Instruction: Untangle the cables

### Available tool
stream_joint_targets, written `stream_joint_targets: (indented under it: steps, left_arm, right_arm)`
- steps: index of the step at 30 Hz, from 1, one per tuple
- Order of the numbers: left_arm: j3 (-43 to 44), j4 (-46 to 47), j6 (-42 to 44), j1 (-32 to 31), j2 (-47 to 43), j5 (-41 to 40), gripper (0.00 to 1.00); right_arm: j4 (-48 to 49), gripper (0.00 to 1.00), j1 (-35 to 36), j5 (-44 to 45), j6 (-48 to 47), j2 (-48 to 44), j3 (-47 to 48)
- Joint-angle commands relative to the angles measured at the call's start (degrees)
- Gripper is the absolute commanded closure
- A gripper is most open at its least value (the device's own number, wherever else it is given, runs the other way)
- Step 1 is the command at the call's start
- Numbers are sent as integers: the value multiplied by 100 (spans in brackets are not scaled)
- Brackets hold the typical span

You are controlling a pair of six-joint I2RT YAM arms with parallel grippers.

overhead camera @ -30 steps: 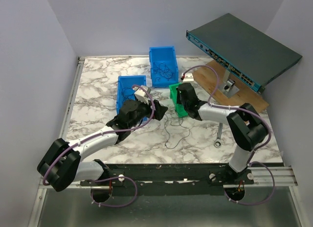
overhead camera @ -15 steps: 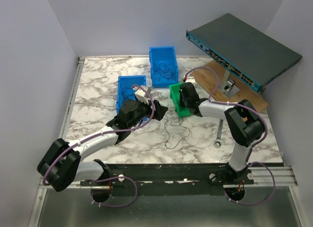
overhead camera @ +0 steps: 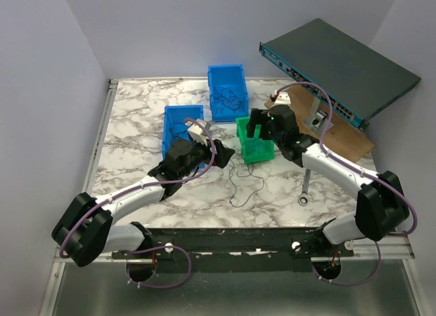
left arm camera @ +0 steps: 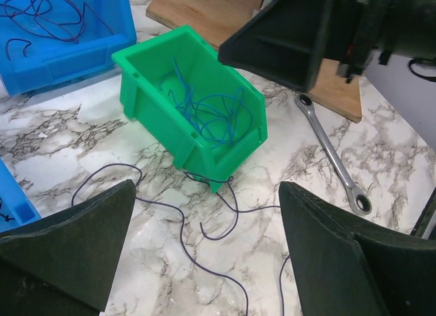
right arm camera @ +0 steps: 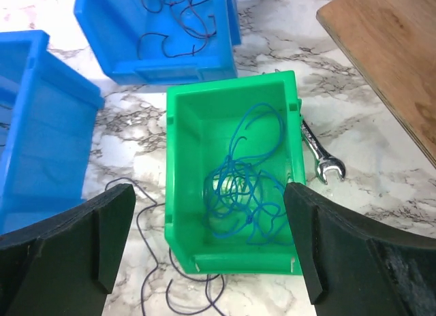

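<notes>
A tangle of thin blue cables (right arm camera: 245,186) lies inside the green bin (right arm camera: 178,180), also visible in the left wrist view as the blue cables (left arm camera: 208,112). My right gripper (right arm camera: 209,214) hangs open above that bin, holding nothing; from the top it is the right gripper (overhead camera: 262,122). Thin dark cables (left arm camera: 184,220) loop over the marble just in front of the green bin (overhead camera: 257,152). My left gripper (left arm camera: 204,214) stands open over these loops, empty, and from above shows as the left gripper (overhead camera: 221,156). More dark cables (right arm camera: 177,16) lie in the far blue bin.
Two blue bins stand behind and left of the green one: the far bin (overhead camera: 235,71) and the near bin (overhead camera: 166,129). A silver wrench (overhead camera: 304,186) lies on the table to the right. A wooden board (overhead camera: 334,135) carries a tilted network switch (overhead camera: 340,64) at back right.
My right gripper has opened and lifted back and to the right, away from the green bin, with the blue cables left inside. The left arm has not moved.
</notes>
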Motion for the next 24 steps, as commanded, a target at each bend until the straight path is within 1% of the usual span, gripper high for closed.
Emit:
stream_joint_targets:
  steps: [1,4,9,15,18,22,24]
  left_arm:
    - [-75,203,89,32,-133,149,11]
    - [-96,195,91,37,-142,131,11]
    - [-91,188,83,37,-159,106,11]
    - [-95,133,91,37,-241,33,11]
    - [-84,112,91,36,-247,35,11]
    - [-57,74,66,37,-221,25,11]
    - [-48,70,56,35,-212,26,11]
  right_arm:
    - [-712,0,2,-546,187,-448,-269]
    - [-927,0,-2,-925,351,-840,-545]
    - [-1025,0,2,-1289,646,-1528,-1439]
    - [-1140,0,3,-1414,1103,-1836,-2310]
    - [-848,0,1,-1590,1350,-1858,-2680]
    - [-181,0,11,-2314,1807,-1706,-3124]
    - [175,0,40,-2436,1880,-1543,-3198]
